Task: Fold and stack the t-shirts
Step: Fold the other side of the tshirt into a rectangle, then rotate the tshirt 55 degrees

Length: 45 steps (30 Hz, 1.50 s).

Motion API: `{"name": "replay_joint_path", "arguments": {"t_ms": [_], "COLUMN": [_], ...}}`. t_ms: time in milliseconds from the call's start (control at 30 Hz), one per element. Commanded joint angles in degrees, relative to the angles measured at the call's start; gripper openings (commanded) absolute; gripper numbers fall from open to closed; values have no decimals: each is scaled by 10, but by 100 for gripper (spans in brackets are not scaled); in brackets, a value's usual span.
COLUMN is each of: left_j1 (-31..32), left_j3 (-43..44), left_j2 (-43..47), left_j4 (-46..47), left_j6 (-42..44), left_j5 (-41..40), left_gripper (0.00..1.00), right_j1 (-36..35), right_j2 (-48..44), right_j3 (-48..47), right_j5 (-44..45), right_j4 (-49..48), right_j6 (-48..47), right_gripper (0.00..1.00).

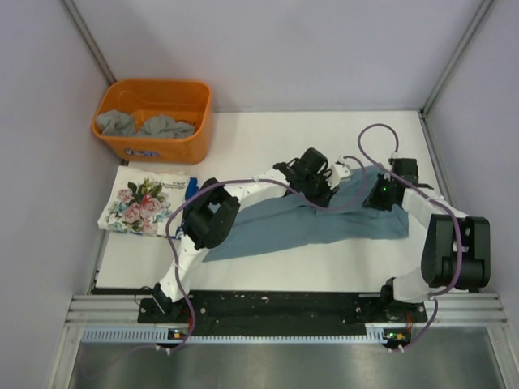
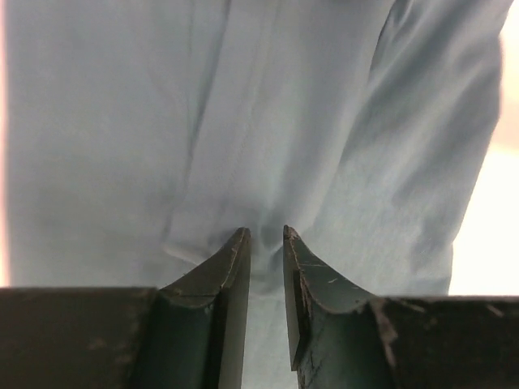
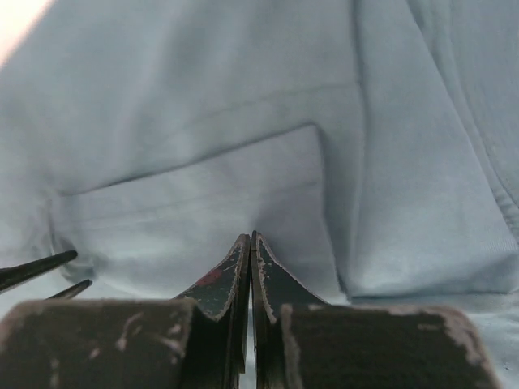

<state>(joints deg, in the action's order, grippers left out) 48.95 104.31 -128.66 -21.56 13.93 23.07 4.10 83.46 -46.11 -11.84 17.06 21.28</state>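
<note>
A dusty blue-grey t-shirt (image 1: 324, 223) lies spread across the middle and right of the white table. My left gripper (image 1: 323, 190) is at its far edge with the jaws just over the cloth (image 2: 268, 146), a thin gap between the fingertips (image 2: 240, 243). My right gripper (image 1: 378, 194) is over the middle of the shirt's right part, its jaws pressed together on the cloth (image 3: 243, 178). A folded white t-shirt with floral print (image 1: 142, 203) lies flat at the left. Grey t-shirts (image 1: 146, 126) lie crumpled in the orange tub (image 1: 154, 146).
The orange tub stands at the far left corner, beside the left wall. A small blue item (image 1: 191, 188) lies by the floral shirt's right edge. Purple cables loop over both arms. The metal rail (image 1: 284, 308) runs along the near edge.
</note>
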Motion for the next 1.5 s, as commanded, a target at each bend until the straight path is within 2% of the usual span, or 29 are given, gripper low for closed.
{"name": "replay_joint_path", "arguments": {"t_ms": [0, 133, 400, 500, 567, 600, 633, 667, 700, 767, 900, 967, 1033, 1200, 1300, 1467], "left_j1": [4, 3, 4, 4, 4, 4, 4, 4, 2, -2, -28, -52, -89, -190, -225, -262], "left_j3": [-74, -86, -54, -28, -1, 14, 28, 42, 55, 63, 25, -16, -55, -132, -184, -293], "left_j2": [9, 3, 24, 43, 55, 62, 68, 76, 83, 103, 155, 184, 209, 263, 295, 339], "left_j4": [58, 74, 2, -30, -64, -78, -95, -110, -130, -153, -176, -169, -168, -181, -183, -168], "left_j6": [-25, -32, 14, 35, 47, 51, 58, 64, 68, 72, 98, 114, 126, 145, 172, 193], "left_j5": [-7, -43, -5, 15, 41, 53, 66, 72, 68, 42, -60, -101, -110, -124, -137, -142], "left_gripper": [27, 28, 29, 34, 42, 47, 52, 55, 57, 59, 64, 66, 66, 66, 66, 66], "right_j1": [43, 71, 88, 88, 88, 89, 91, 95, 105, 135, 190, 194, 195, 196, 195, 167], "right_j2": [29, 42, 7, -22, -51, -65, -75, -87, -98, -116, -149, -157, -151, -63, 10, 183], "right_j3": [22, 45, 23, -2, -16, -19, -19, -15, -7, 14, 70, 99, 123, 126, 69, -109], "right_j5": [-35, -15, 45, 78, 102, 114, 116, 116, 116, 104, 88, 90, 85, 76, 69, 30], "right_j4": [-28, -27, 13, 44, 62, 71, 76, 78, 78, 78, 66, 57, 37, -2, -22, -12], "right_j6": [35, 34, 17, 7, 9, 12, 19, 30, 42, 70, 106, 113, 120, 119, 97, 81], "right_gripper": [0, 0, 0, 0, 0, 2, 9, 29, 39, 46, 47, 45, 42, 15, 0, 0]}}
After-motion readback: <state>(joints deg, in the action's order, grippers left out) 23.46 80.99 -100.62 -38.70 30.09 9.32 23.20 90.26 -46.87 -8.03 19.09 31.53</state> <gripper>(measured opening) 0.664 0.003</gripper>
